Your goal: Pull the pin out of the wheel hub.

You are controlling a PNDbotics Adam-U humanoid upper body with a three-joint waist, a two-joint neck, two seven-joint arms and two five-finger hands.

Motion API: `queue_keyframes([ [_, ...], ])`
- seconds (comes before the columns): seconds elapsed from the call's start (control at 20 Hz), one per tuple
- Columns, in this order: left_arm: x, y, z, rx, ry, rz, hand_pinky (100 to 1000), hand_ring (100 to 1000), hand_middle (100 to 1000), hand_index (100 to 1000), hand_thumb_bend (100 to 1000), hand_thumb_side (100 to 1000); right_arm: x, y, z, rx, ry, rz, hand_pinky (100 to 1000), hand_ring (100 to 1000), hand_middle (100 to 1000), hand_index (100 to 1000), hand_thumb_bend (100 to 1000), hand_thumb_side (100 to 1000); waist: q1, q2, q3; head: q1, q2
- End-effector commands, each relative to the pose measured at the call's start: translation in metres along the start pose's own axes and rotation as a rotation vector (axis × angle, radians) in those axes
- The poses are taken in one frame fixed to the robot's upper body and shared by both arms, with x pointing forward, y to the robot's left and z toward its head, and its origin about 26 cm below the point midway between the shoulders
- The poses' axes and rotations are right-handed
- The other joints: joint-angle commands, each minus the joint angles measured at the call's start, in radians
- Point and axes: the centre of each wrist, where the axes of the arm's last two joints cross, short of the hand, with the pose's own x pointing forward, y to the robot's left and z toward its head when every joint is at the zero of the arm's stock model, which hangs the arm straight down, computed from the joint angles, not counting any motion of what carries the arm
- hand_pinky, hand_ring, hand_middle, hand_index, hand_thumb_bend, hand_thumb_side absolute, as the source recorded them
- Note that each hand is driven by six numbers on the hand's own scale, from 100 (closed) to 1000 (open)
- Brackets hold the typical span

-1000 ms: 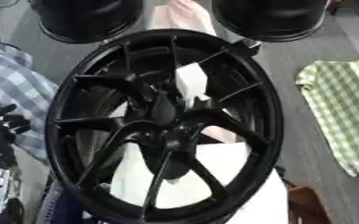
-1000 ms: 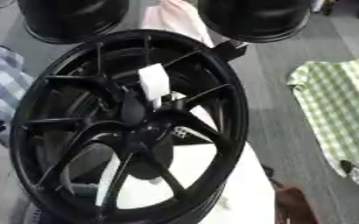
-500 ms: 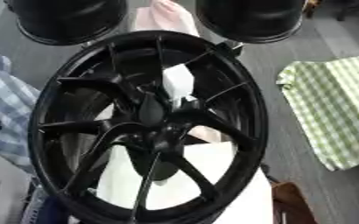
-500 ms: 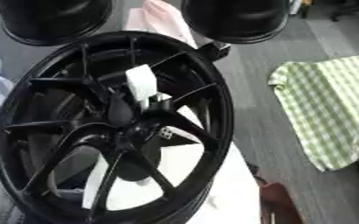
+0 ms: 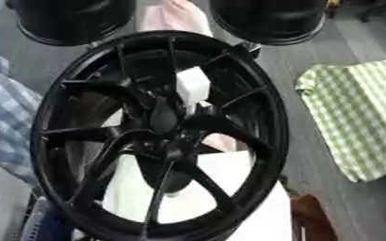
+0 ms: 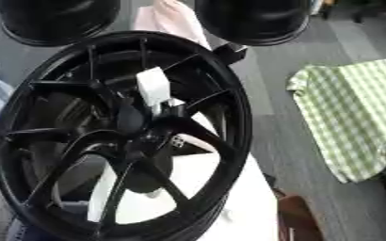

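Black wheel (image 5: 159,136) stands tilted on the white surface (image 5: 229,188), filling both views; its place in the picture has shifted since earlier, as has the whole scene. Green checked cloth (image 6: 349,113) lies right. No pin can be made out at the hub (image 6: 143,129). Neither hand shows, so their state cannot be told.

The black wheel (image 5: 159,136) fills the middle, its spokes leaving open gaps around the hub (image 6: 134,123). Two dark rims (image 5: 266,19) crowd its far edge. Bare floor lies open between the wheel and the green checked cloth (image 6: 353,113).
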Motion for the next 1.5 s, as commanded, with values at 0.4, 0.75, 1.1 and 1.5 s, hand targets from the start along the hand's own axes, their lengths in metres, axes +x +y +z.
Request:
queue_keyframes([
  [0.4,0.02,0.011,-0.005,0.002,-0.036,-0.005,617,537,453,677,100,827,0.004,0.039,-0.105,0.318,-0.203,-0.006,835,836,777,843,651,213,-0.024,-0.056,-0.002,-0.019,0.035],
  [0.75,0.018,0.01,-0.001,-0.014,-0.019,0.003,617,537,453,677,100,829,0.028,0.093,-0.153,0.4,-0.312,-0.075,826,834,782,852,656,225,-0.023,-0.072,-0.001,-0.068,0.05],
  [1.1,0.015,0.009,-0.001,-0.009,0.002,0.002,617,537,453,676,100,841,0.055,0.129,-0.168,0.448,-0.372,-0.068,797,821,777,852,687,261,-0.024,-0.077,0.005,-0.09,0.043],
  [1.5,0.012,0.004,-0.001,-0.014,0.018,0.01,617,538,453,676,100,847,0.087,0.132,-0.173,0.377,-0.424,-0.121,763,806,770,857,690,255,-0.025,-0.078,0.018,-0.102,0.036],
])
